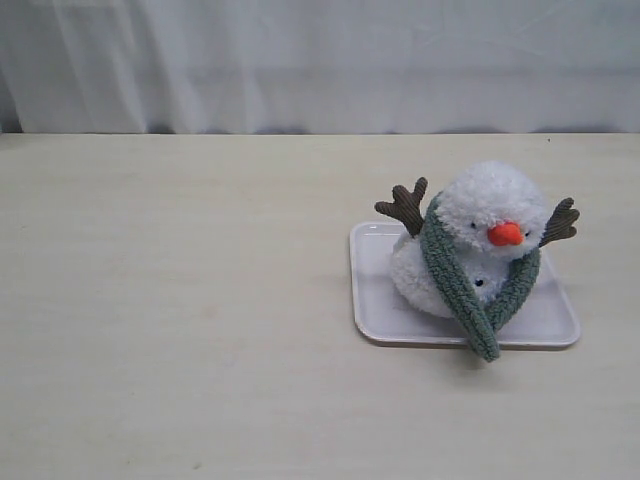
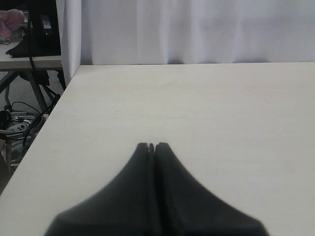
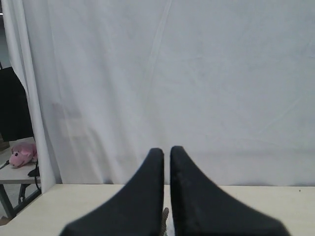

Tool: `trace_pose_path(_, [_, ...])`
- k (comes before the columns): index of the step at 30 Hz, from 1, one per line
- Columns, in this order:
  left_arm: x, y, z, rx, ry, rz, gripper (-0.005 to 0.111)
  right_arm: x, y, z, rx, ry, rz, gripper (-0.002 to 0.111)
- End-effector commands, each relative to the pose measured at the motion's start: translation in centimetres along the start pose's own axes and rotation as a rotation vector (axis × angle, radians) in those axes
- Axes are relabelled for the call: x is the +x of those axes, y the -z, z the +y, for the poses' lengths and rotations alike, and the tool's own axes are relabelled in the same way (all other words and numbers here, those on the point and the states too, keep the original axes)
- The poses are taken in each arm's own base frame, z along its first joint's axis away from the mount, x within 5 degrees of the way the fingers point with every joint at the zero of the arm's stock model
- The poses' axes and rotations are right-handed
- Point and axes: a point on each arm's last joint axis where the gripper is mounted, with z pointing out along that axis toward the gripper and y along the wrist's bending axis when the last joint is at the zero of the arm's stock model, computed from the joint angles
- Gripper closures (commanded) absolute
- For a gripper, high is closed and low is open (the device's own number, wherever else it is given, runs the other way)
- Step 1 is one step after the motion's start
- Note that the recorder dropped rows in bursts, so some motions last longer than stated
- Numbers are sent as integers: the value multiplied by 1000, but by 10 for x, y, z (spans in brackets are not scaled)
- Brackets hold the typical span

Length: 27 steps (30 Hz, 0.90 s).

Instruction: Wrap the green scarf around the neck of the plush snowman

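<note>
Green scarf [image 1: 448, 272] loops round plush snowman [image 1: 490, 205] sitting on tray [image 1: 375, 300], ends crossed at tray's front edge. My left tool [image 2: 151, 146] and right tool [image 3: 167, 152] both clenched, empty.

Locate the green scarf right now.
Exterior view, right side: the green scarf is draped around the neck of the plush snowman, both ends meeting in front and reaching over the near edge of the white tray beneath.

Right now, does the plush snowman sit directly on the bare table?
No, the plush snowman rests on a white rectangular tray lying on the table.
</note>
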Motion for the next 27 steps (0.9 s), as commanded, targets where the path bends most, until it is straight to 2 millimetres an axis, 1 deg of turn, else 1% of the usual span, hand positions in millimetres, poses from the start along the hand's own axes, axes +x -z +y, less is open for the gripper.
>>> trace_pose_path(1, [0,0,0,1,6,-11,107,0,2,1,12,0,-10,104])
trace_pose_path(6, [0,0,0,1,6,-11,107,-2,4,5,78,6,-48,104])
trace_pose_path(8, [0,0,0,1,6,-11,107,-6,6,10,83,-4,-112,104])
trace_pose_path(11, [0,0,0,1,6,-11,107,-8,16,18,68,3,-321,104])
trace_pose_path(14, [0,0,0,1,6,-11,107,-7,11,24,62,24,-411,104])
trace_pose_path(17, [0,0,0,1,6,-11,107,-10,12,31,41,81,-458,104])
trace_pose_path(20, [0,0,0,1,6,-11,107,-14,14,33,56,136,-507,104])
trace_pose_path(24, [0,0,0,1,6,-11,107,-20,15,35,52,152,-722,104])
trace_pose_path(27, [0,0,0,1,6,-11,107,-16,13,33,46,155,-794,104])
